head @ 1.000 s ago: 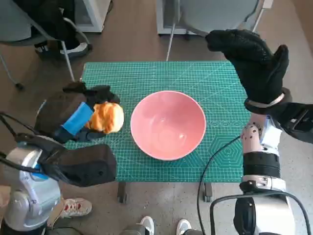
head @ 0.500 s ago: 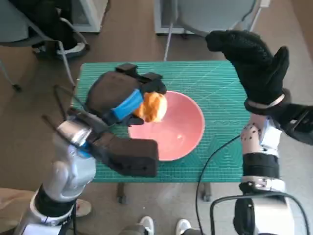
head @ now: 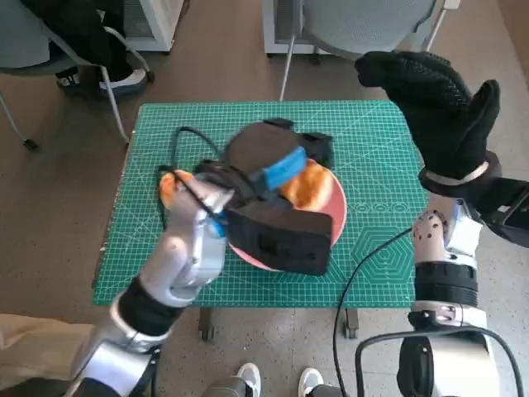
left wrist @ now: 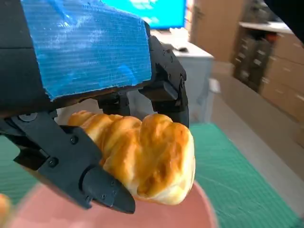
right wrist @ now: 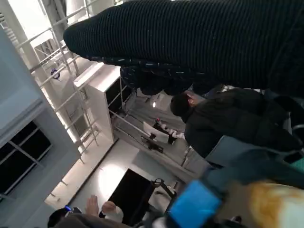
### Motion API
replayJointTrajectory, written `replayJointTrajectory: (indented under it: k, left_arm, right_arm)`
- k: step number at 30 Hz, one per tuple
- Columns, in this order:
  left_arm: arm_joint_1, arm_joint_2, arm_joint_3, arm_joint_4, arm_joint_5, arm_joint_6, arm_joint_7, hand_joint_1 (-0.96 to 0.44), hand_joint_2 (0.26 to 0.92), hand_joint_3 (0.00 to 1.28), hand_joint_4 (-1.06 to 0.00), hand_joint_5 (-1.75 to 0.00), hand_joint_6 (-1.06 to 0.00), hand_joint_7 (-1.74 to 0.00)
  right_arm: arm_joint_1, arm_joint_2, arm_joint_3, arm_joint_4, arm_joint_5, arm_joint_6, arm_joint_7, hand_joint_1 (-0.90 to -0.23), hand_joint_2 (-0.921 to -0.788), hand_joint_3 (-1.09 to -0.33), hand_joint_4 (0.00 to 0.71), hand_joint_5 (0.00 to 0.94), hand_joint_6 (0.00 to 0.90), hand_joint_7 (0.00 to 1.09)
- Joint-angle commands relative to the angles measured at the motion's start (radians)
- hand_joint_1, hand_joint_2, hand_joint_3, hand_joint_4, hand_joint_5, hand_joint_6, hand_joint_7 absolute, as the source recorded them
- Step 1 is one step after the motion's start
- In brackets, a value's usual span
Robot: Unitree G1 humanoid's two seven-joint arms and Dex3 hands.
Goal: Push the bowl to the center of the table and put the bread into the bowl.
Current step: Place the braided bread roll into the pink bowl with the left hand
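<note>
The pink bowl point(head: 337, 217) stands near the middle of the green mat point(head: 372, 141), mostly hidden under my left arm. My left hand point(head: 266, 155), blue tape on its back, hovers over the bowl and grips the golden twisted bread point(head: 307, 187). Seen from the left wrist, the bread point(left wrist: 142, 156) is pinched between the black fingers point(left wrist: 164, 90) just above the pink bowl point(left wrist: 166, 219). My right hand point(head: 438, 99) is raised over the mat's far right corner, away from the bowl, holding nothing. The right wrist view catches the glove point(right wrist: 190, 42) and the bread point(right wrist: 270, 204).
A small orange object point(head: 169, 185) lies on the mat to the left of my forearm. Chair legs point(head: 285, 74) stand behind the table. A black cable point(head: 364, 265) hangs off the front right edge. A person in dark clothes point(right wrist: 228, 128) shows in the right wrist view.
My left hand lifted the bread from the mat's left side and carried it rightward until it hangs over the bowl. The right hand stayed raised.
</note>
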Motion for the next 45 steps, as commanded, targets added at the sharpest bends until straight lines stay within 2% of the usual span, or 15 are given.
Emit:
replayJointTrajectory:
  k: [1, 4, 5, 8, 12, 13, 15, 16, 17, 18, 19, 21, 23, 35, 45]
  left_arm:
    - [-0.027, -0.011, -0.009, 0.042, -0.013, -0.026, 0.021, 0.00, 0.640, 0.70, -0.51, -1.49, -0.53, -1.37]
    - [-0.031, -0.017, -0.017, 0.069, -0.012, -0.027, 0.015, 0.00, 0.646, 0.70, -0.50, -1.47, -0.52, -1.41]
    - [-0.036, -0.023, -0.027, 0.097, -0.011, -0.023, 0.006, 0.00, 0.675, 0.66, -0.49, -1.47, -0.50, -1.41]
    - [-0.042, -0.028, -0.038, 0.134, -0.010, -0.021, -0.004, 0.00, 0.824, 0.44, -0.44, -1.45, -0.44, -1.42]
    - [-0.047, -0.027, -0.037, 0.170, -0.024, -0.008, -0.034, 0.00, 0.893, 0.38, -0.36, -1.51, -0.36, -1.48]
    - [-0.047, -0.026, -0.037, 0.171, -0.025, -0.005, -0.039, 0.13, 0.903, 0.37, -0.37, -1.53, -0.33, -1.20]
    - [-0.051, -0.020, -0.043, 0.178, -0.021, 0.000, -0.053, 0.24, 0.912, 0.35, -0.37, -1.54, -0.36, -0.84]
    - [-0.054, -0.017, -0.047, 0.182, -0.018, 0.002, -0.060, 0.16, 0.890, 0.32, -0.28, -1.11, -0.34, -0.65]
    - [-0.057, -0.014, -0.050, 0.185, -0.015, 0.004, -0.065, 0.13, 0.886, 0.31, -0.27, -0.92, -0.34, -0.56]
    - [-0.059, -0.012, -0.053, 0.187, -0.012, 0.007, -0.071, 0.09, 0.885, 0.27, -0.27, -0.60, -0.35, -0.42]
    - [-0.060, -0.009, -0.055, 0.186, -0.009, 0.007, -0.072, 0.05, 0.886, 0.25, -0.26, -0.39, -0.35, -0.32]
    - [-0.060, -0.005, -0.057, 0.183, -0.006, 0.008, -0.072, -0.01, 0.902, 0.19, -0.25, -0.16, -0.36, -0.19]
    - [-0.051, -0.001, -0.055, 0.171, -0.004, 0.010, -0.063, -0.03, 0.909, 0.16, -0.25, -0.08, -0.36, -0.14]
    - [-0.019, 0.007, -0.050, 0.120, 0.010, 0.063, -0.045, -0.21, 0.850, 0.05, -0.20, 0.00, -0.35, -0.06]
    - [-0.018, 0.014, -0.053, 0.123, 0.028, 0.065, -0.033, -0.24, 0.852, 0.03, -0.16, 0.00, -0.33, -0.04]
  right_arm:
    - [0.038, -0.004, 0.005, -0.010, -0.003, 0.014, -0.008, -0.695, -0.921, -0.783, 0.338, 0.006, 0.408, 0.00]
    - [0.042, -0.005, 0.007, -0.016, -0.007, 0.012, -0.013, -0.694, -0.921, -0.784, 0.339, 0.006, 0.408, 0.00]
    - [0.044, -0.006, 0.007, -0.019, -0.009, 0.010, -0.016, -0.693, -0.921, -0.785, 0.339, 0.006, 0.408, 0.00]
    - [0.048, -0.008, 0.009, -0.024, -0.012, 0.007, -0.022, -0.688, -0.921, -0.786, 0.338, 0.005, 0.407, 0.00]
    - [0.049, -0.013, 0.011, -0.022, -0.016, 0.005, -0.030, -0.683, -0.921, -0.787, 0.338, 0.004, 0.406, 0.00]
    - [0.049, -0.014, 0.012, -0.022, -0.016, 0.004, -0.031, -0.682, -0.921, -0.787, 0.338, 0.004, 0.406, 0.00]
    - [0.049, -0.016, 0.013, -0.022, -0.016, 0.003, -0.032, -0.681, -0.921, -0.787, 0.338, 0.004, 0.406, 0.00]
    - [0.049, -0.016, 0.013, -0.021, -0.016, 0.001, -0.033, -0.680, -0.921, -0.788, 0.338, 0.003, 0.406, 0.00]
    - [0.049, -0.017, 0.014, -0.021, -0.015, 0.001, -0.033, -0.680, -0.921, -0.788, 0.338, 0.003, 0.406, 0.00]
    - [0.049, -0.017, 0.014, -0.021, -0.016, 0.000, -0.034, -0.680, -0.921, -0.788, 0.337, 0.003, 0.405, 0.00]
    - [0.049, -0.017, 0.015, -0.020, -0.015, 0.001, -0.034, -0.679, -0.921, -0.788, 0.337, 0.003, 0.405, 0.00]
    - [0.049, -0.018, 0.016, -0.020, -0.015, 0.001, -0.035, -0.679, -0.921, -0.788, 0.336, 0.002, 0.405, 0.00]
    - [0.048, -0.017, 0.017, -0.020, -0.014, 0.002, -0.035, -0.679, -0.921, -0.788, 0.336, 0.002, 0.405, 0.00]
    - [0.043, -0.015, 0.017, -0.014, -0.003, 0.012, -0.027, -0.675, -0.921, -0.788, 0.342, 0.004, 0.405, 0.00]
    - [0.041, -0.011, 0.017, -0.016, 0.001, 0.017, -0.025, -0.674, -0.921, -0.786, 0.358, 0.010, 0.406, 0.00]
